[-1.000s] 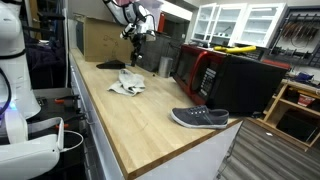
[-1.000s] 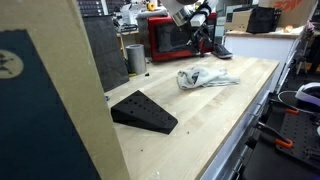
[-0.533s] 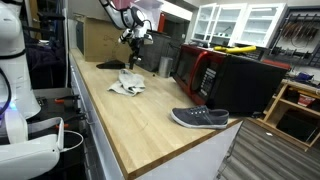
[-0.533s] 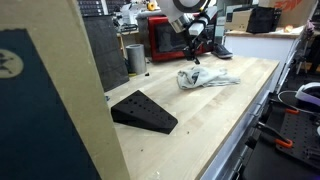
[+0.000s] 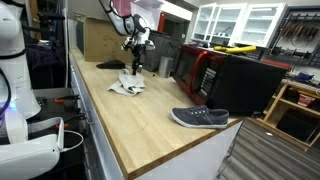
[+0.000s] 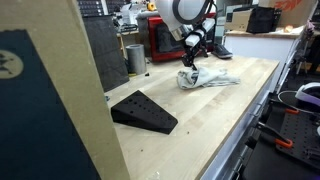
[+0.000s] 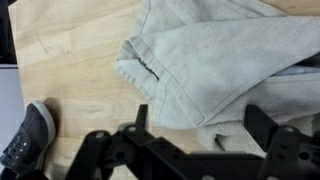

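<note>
- Hovering my gripper (image 7: pixel 200 140) just above 1 crumpled, soft beige cloth (image 7: pixel 205 55), jaws spread wide and gripping nothing.
- Cloth lies on the smooth wooden table (image 5: pixel 140 125), toward its far end.
- I count 1 grey shoe (image 5: pixel 200 118) and 1 black wedge (image 6: pixel 143 112).

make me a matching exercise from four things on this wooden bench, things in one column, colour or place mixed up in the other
1 cloth
2 shoe
3 wedge
4 microwave

A red
B black
C dark grey, laced, near the bench corner
D crumpled, right under the open claw

Pairs: 1-D, 2-C, 3-B, 4-A
</note>
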Motion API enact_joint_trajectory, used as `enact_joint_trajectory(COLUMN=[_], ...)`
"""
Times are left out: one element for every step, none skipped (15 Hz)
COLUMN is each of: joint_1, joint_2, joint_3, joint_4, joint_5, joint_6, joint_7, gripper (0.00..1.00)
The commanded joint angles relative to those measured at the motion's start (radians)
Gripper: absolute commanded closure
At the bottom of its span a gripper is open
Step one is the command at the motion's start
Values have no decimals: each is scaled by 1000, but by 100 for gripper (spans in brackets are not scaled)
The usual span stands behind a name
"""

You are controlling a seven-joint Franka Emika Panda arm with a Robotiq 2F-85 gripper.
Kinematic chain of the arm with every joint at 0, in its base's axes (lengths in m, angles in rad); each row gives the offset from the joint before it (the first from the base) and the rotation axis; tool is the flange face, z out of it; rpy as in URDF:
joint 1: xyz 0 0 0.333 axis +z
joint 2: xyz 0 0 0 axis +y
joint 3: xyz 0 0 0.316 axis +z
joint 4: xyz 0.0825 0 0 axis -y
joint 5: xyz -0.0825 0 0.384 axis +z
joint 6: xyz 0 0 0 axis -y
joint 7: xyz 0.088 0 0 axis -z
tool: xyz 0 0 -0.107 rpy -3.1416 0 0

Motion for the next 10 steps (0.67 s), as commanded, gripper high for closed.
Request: enact_joint_trajectory(joint_1=[-8,-9,-11,-13,-15,-18,-23,-27,-30,-31], joint_2=[21,26,29,31,32,33,33,31,30,30], joint_3=[-22,-28,-34,-38,-41,-43,-43,-40,-37,-35], joint_4=[13,16,20,24,27,35,43,52,61,71], joint_5=[-30,-36,-40,-41,-44,-38,-31,-24,-23,-23], joint_6=[29,24,11,-9,-24,-57,-96,-139,-180,-218], joint_7=[59,61,61,46,37,15,-7,-33,-63,-92], gripper=[3,3,2,0,0,0,0,0,0,0])
